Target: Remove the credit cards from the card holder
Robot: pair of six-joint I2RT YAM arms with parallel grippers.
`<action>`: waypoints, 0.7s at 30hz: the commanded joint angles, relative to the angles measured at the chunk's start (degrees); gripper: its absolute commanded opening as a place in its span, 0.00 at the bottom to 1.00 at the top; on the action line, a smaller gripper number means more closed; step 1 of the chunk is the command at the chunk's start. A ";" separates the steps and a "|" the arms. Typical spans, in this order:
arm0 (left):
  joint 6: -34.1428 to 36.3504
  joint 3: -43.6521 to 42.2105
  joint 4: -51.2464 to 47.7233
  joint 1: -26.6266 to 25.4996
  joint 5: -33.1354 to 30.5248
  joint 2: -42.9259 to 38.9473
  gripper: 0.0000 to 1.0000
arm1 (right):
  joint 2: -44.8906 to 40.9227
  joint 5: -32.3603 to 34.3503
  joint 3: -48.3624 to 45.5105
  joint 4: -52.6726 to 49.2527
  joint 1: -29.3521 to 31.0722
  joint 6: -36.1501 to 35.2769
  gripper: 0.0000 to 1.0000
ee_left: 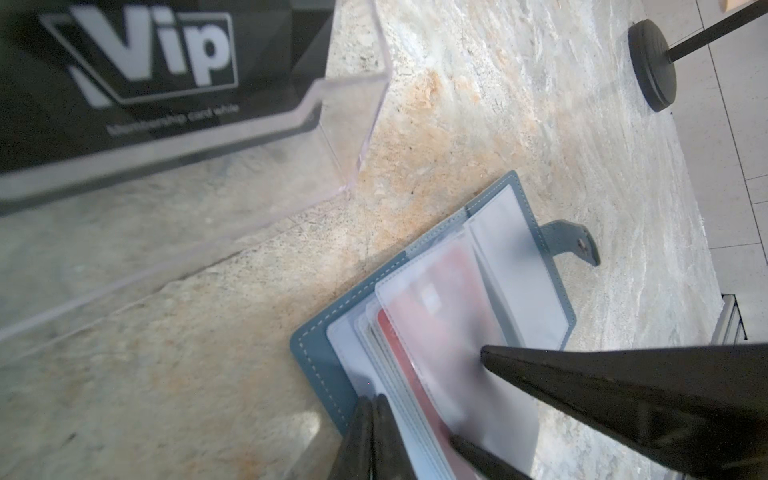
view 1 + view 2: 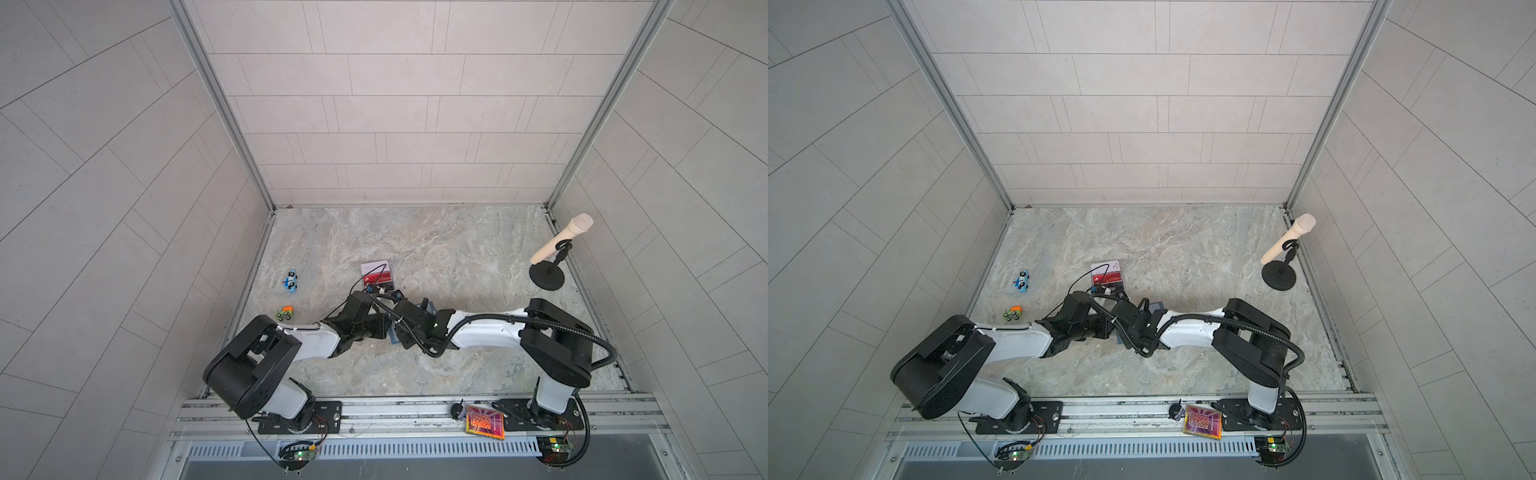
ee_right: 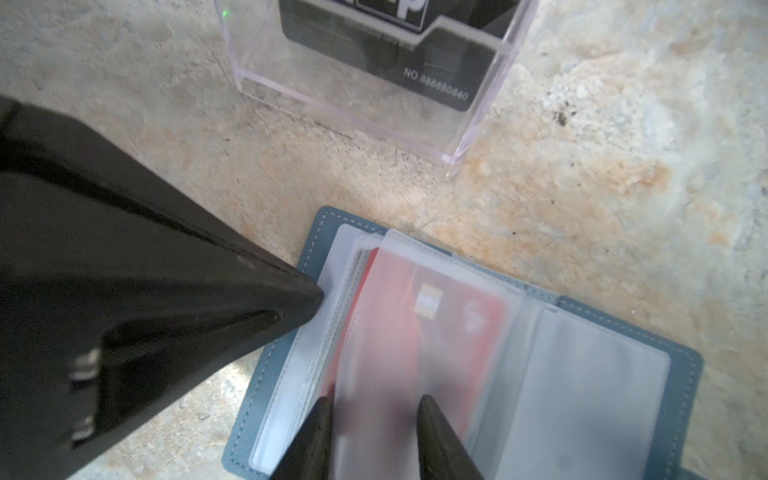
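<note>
Pinning card holder (image 1: 311, 353) open on table (image 3: 582, 187) | left gripper (image 1: 372, 436) closed, tip on its page | right gripper (image 3: 374, 415) jaws apart astride sleeved red card (image 3: 457, 316) | advice: pinch card edge only, slide out flat.

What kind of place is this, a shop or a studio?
Most likely a robot test booth: a left arm and right arm bolted to a metal rail, tile-look walls boxing in a marble-look tabletop, and unrelated props such as a blue toy car and a microphone on a stand.
</note>
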 commanded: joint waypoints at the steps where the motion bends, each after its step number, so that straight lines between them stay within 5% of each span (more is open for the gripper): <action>1: 0.58 0.04 -4.56 -0.26 -0.30 0.94 0.08 | -0.40 2.20 -0.71 -2.73 -0.42 0.54 0.34; 21: 1.51 0.35 -4.84 -0.26 -0.34 1.42 0.08 | -7.81 6.37 -5.08 -4.97 -3.93 1.91 0.27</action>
